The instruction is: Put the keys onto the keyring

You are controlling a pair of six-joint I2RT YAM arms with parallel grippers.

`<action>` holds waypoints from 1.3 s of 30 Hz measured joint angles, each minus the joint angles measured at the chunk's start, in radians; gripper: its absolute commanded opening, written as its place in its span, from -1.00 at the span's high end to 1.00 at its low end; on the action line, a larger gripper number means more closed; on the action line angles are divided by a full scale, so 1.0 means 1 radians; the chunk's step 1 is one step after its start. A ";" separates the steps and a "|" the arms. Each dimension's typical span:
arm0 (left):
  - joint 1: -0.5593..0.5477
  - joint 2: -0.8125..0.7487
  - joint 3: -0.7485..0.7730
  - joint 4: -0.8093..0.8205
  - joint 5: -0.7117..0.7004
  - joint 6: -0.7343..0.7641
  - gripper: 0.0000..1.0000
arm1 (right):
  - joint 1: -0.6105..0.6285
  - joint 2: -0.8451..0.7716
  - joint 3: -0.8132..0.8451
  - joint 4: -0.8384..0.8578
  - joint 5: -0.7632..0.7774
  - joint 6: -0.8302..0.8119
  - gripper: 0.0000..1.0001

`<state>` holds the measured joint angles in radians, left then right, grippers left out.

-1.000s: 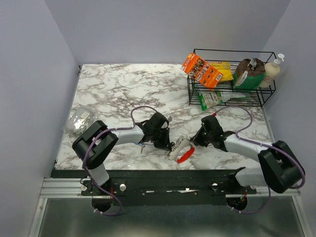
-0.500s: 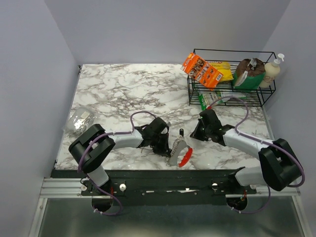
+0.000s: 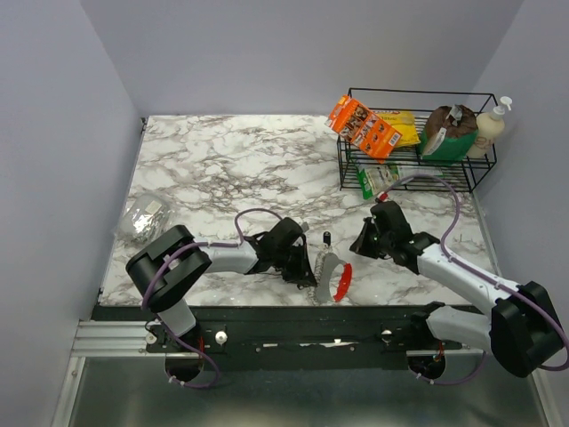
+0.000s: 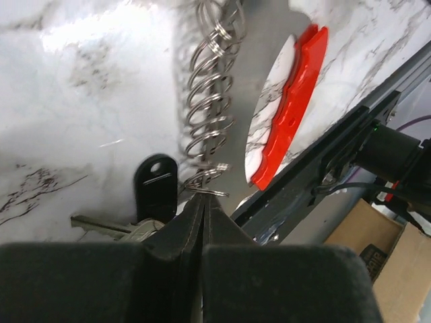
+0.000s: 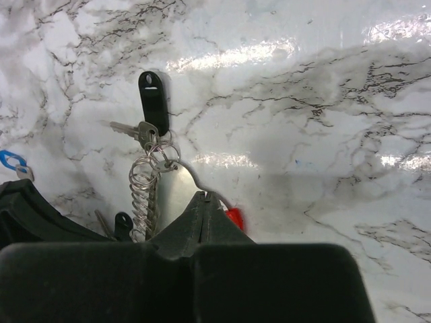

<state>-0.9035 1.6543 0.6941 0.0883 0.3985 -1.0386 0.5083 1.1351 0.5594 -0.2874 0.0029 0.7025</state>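
The keyring [image 3: 325, 269], a chain of silver rings on a grey plate with a red curved piece [image 3: 342, 280], lies near the table's front edge. My left gripper [image 3: 302, 265] is shut on the chain's end ring [image 4: 202, 191]; the chain [image 4: 210, 101] and the red piece [image 4: 293, 114] stretch away from it. A black-headed key [image 3: 326, 238] hangs at the chain's far end; its head [image 5: 153, 101] and a silver key [image 5: 129, 128] show there. My right gripper [image 3: 364, 242] is shut and empty, just right of the keyring [image 5: 145, 182]. A blue key head [image 5: 10, 161] lies by my left gripper.
A black wire basket [image 3: 416, 182] with snack packs and a pump bottle [image 3: 492, 127] stands at the back right. A crumpled clear lump [image 3: 142, 216] lies at the left edge. The black front rail [image 3: 293, 311] runs just below the keyring.
My right gripper has stayed shut and risen a little. My left gripper has shifted the keyring slightly right; the red piece has turned more upright and the black-headed key is uncovered.
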 measured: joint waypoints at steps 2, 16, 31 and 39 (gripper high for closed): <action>0.000 -0.003 0.023 -0.030 -0.013 0.014 0.46 | 0.000 0.000 0.001 0.000 -0.021 -0.026 0.99; 0.063 -0.111 0.156 -0.273 -0.151 0.176 -0.08 | 0.004 0.156 0.121 0.040 -0.183 -0.195 0.99; 0.131 0.016 0.279 -0.294 -0.140 0.220 -0.09 | 0.118 0.340 0.220 0.053 -0.198 -0.217 0.99; 0.131 0.016 0.280 -0.295 -0.135 0.221 -0.08 | 0.122 0.409 0.227 0.019 -0.066 -0.216 0.99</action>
<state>-0.7723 1.6703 0.9737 -0.2066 0.2630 -0.8173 0.6300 1.5444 0.7868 -0.2680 -0.0631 0.4866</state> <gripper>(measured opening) 0.543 0.006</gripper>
